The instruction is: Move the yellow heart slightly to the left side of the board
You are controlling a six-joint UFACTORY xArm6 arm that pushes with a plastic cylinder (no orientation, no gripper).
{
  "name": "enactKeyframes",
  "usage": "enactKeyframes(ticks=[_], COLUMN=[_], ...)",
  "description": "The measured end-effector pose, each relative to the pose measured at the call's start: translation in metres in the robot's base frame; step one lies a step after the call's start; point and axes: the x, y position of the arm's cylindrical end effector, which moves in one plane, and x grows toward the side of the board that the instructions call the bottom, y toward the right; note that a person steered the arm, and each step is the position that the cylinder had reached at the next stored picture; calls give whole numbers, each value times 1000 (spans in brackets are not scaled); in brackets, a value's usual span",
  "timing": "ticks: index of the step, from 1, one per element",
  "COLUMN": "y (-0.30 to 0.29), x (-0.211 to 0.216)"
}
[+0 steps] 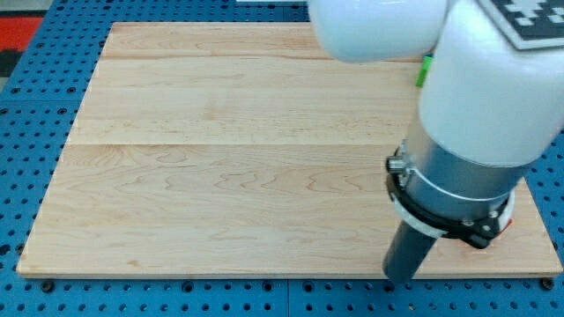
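My tip [404, 278] rests near the worktop's [220, 176] bottom right corner. A green block [425, 70] peeks out at the top right, a red block [509, 222] beside the arm. No pincer is visible.

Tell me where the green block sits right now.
Only a sliver of the green block shows in the camera view, near the wooden board's top right, squeezed against the white arm that hides the rest. My tip is visible.

arm [476, 97] at view's right; my tip [404, 278] low.
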Motion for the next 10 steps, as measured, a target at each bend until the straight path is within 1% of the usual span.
enactKeyframes(ticks=[1, 3, 4, 5, 6, 7, 8, 9, 10], y=[6, 94, 175, 225, 227, 228, 227, 227, 218], x=[0, -1, -2, -15, -107, -173, -257, -371, -427])
